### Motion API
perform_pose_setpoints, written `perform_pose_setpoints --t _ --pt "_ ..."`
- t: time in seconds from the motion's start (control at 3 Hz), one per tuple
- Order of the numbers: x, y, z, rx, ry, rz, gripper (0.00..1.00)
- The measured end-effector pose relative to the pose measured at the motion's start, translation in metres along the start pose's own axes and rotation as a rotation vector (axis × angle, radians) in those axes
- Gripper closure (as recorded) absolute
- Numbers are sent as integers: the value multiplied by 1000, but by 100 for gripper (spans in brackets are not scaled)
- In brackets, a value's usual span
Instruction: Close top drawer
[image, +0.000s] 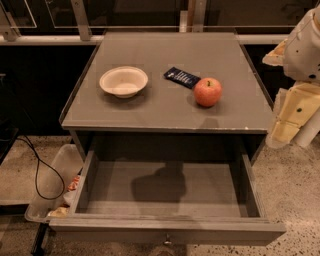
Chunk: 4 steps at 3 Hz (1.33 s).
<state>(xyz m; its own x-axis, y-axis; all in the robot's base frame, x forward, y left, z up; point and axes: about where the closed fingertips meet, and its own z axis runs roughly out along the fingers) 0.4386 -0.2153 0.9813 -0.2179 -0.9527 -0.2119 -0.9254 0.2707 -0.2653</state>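
Observation:
The top drawer (167, 231) is a wide, shallow grey drawer, pulled far out of the grey cabinet (170, 107) toward the camera. Its inside (165, 187) holds nothing, only a dark shadow. Its flat front panel runs along the bottom of the view, with a small round metal knob (166, 241) at centre. My gripper (290, 120) is the cream-coloured part at the right edge, beside the cabinet's right side, well above the cabinet top and apart from the drawer. The white arm (305, 45) rises above it.
On the cabinet top stand a white bowl (123, 81), a dark blue packet (182, 77) and a red apple (207, 92). A clear plastic bin (50, 187) with items sits on the speckled floor at the left, with a black cable (37, 172) over it.

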Motion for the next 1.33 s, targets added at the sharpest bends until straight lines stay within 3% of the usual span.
perform_pose_setpoints --t 0.33,0.67,1.33 --pt "0 0 0 0 0 0 0" --pt "-1 10 2 5 -16 -18 8" --pt "0 83 12 -48 -101 -69 51"
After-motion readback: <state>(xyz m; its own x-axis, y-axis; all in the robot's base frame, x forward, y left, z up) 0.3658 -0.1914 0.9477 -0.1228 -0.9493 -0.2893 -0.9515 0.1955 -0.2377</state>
